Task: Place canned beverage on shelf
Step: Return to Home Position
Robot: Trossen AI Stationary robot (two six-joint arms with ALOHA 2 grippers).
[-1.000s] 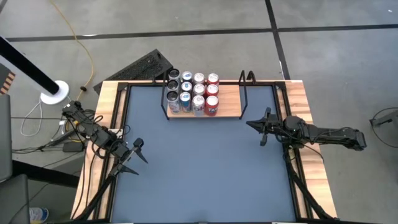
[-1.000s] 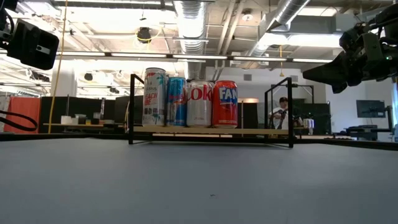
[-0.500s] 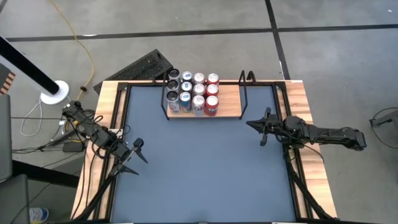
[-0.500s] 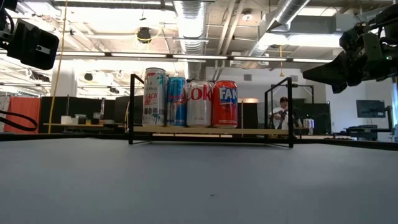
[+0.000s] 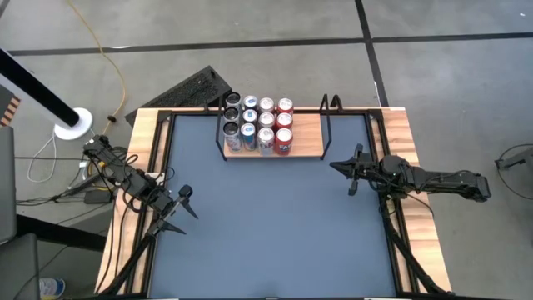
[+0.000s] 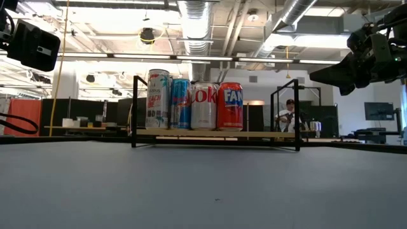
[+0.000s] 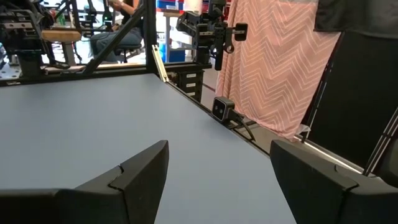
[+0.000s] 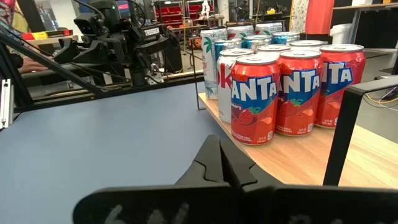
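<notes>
Several cans (image 5: pixel 258 125) stand upright in rows on the shelf (image 5: pixel 304 133), a light-wood board with black rod uprights at the table's far edge; in the low view the front row shows (image 6: pixel 194 105), and in the right wrist view three red Fanta cans (image 8: pixel 292 87) stand nearest. My left gripper (image 5: pixel 176 210) hovers open and empty over the table's left side (image 7: pixel 217 168). My right gripper (image 5: pixel 346 173) hovers shut and empty over the table's right side, right of the shelf (image 8: pixel 221 158).
The grey-blue tabletop (image 5: pixel 275 225) lies bare between the arms, framed by a light-wood rim (image 5: pixel 133 200). The shelf's right third (image 5: pixel 310 137) holds no cans. A black speckled slab lies on the floor beyond the far-left corner. A person (image 6: pixel 287 116) sits in the room behind.
</notes>
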